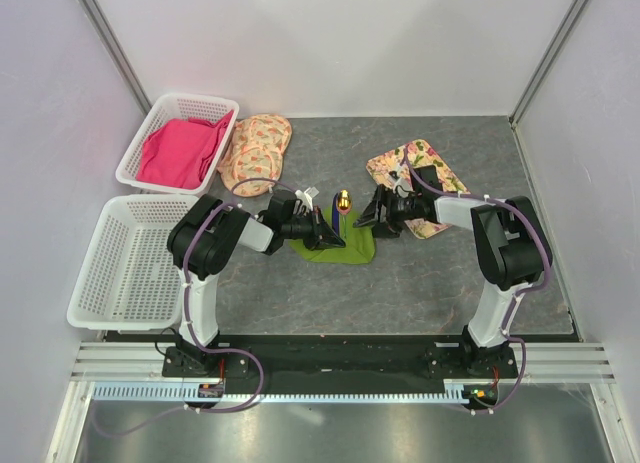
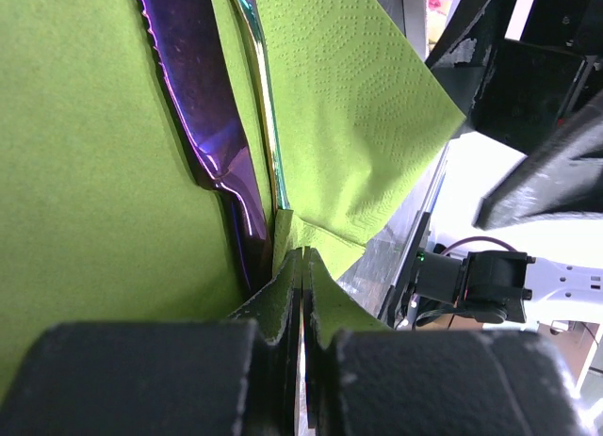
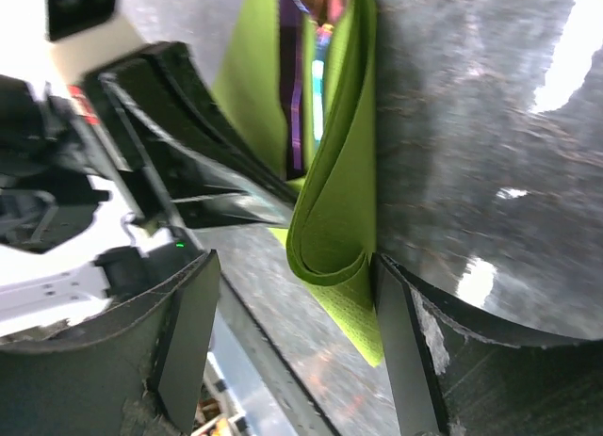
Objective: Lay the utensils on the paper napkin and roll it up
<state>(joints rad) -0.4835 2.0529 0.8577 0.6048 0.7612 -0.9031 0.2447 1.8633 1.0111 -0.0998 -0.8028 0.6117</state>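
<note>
The lime-green paper napkin (image 1: 348, 249) lies mid-table, partly folded over the utensils. In the left wrist view the dark-blue utensil (image 2: 200, 106) and a thin iridescent one (image 2: 261, 88) lie side by side on the napkin (image 2: 85, 172). The shiny gold end (image 1: 344, 199) sticks out past the napkin's far edge. My left gripper (image 1: 324, 235) is shut (image 2: 302, 259) on a fold of the napkin's edge. My right gripper (image 1: 369, 220) is open (image 3: 294, 264) around the napkin's curled right fold (image 3: 330, 238), which touches one finger (image 3: 400, 351).
A white basket (image 1: 150, 123) with a pink cloth (image 1: 180, 148) stands at the back left. A second white basket (image 1: 130, 263) stands nearer. Floral mats lie at the back centre (image 1: 255, 148) and behind my right gripper (image 1: 420, 168).
</note>
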